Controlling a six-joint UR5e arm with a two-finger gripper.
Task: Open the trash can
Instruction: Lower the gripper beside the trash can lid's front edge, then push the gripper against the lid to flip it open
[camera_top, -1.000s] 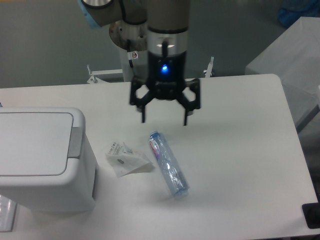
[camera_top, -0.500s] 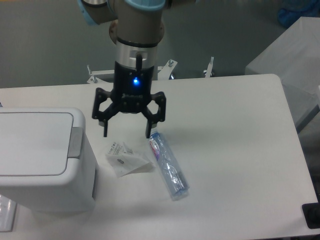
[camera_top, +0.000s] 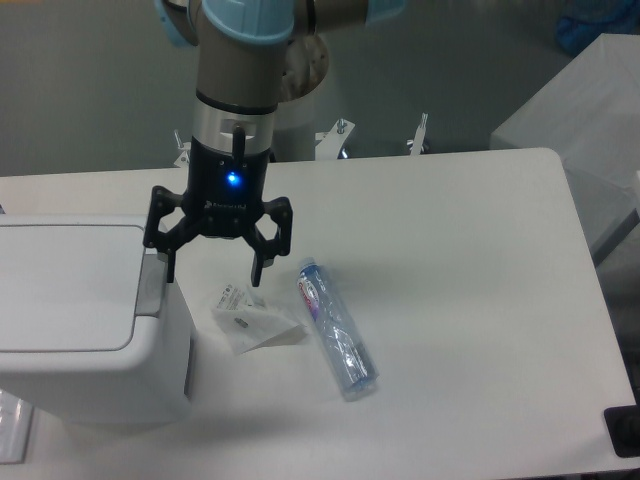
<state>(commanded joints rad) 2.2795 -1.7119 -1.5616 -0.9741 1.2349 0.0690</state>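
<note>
The trash can (camera_top: 70, 320) is a large white boxy bin at the left edge of the table, its flat lid shut. A grey push tab (camera_top: 150, 288) sits on its right rim. My gripper (camera_top: 213, 275) hangs open and empty just right of the bin. Its left finger (camera_top: 170, 264) is above the grey tab and its right finger is above the crumpled white wrapper (camera_top: 252, 320). I cannot tell whether the left finger touches the bin.
A clear plastic bottle (camera_top: 336, 330) lies on the white table (camera_top: 470, 300) to the right of the wrapper. A dark object (camera_top: 624, 430) sits at the table's front right corner. A grey box (camera_top: 580, 110) stands beyond the right edge.
My gripper has moved left across the table, from above the bottle's top to the bin's right rim, and a little lower. It stays open. Nothing else has moved.
</note>
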